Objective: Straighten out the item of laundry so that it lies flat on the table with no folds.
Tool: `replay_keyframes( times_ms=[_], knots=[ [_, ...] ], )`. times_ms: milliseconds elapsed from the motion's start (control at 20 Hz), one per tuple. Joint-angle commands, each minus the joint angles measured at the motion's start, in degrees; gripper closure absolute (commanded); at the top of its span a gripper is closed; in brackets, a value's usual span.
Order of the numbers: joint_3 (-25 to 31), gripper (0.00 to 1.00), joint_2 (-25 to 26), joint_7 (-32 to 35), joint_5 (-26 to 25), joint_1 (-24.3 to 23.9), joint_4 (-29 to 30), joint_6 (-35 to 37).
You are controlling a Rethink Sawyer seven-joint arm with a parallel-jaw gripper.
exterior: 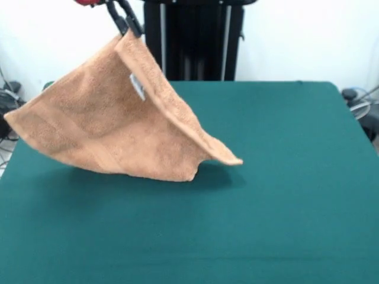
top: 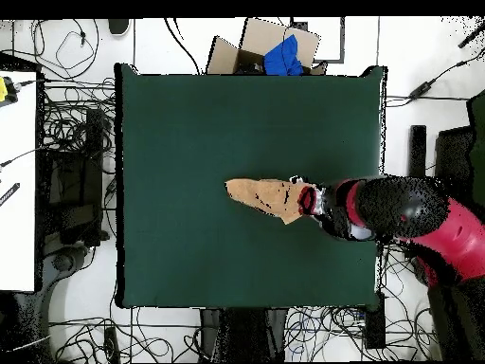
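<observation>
Raised arm (top: 417,213), fingers (exterior: 131,25) clamped together

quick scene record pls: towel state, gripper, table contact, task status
towel: orange-tan towel lifted by one top corner, hanging in a draped triangle
tag: small white tag showing just below the held corner
gripper: gripper at the top edge, fingers shut on the towel corner
table contact: lower edge appears to touch or nearly touch the green table; cannot tell which
arm: red and black arm reaching in over the table's edge
task status: not flat yet
</observation>
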Motion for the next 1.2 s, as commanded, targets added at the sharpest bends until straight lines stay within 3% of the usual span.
replay_keyframes(
  times_ms=[50,400,600,850,1200],
  knots=[
    [9.6,1.0,-7.8,-12.7,3.2,-3.7,13.4,5.0],
    [11.1,1.0,-0.1,-10.8,-2.0,-4.6,11.0,1.1],
    [13.6,1.0,-2.8,-10.4,-0.9,-6.2,12.9,2.4],
    [19.5,1.0,-10.4,-9.8,4.7,-9.6,17.9,5.4],
    [28.0,1.0,-15.9,-9.1,12.2,-14.8,25.4,7.0]
  ],
)
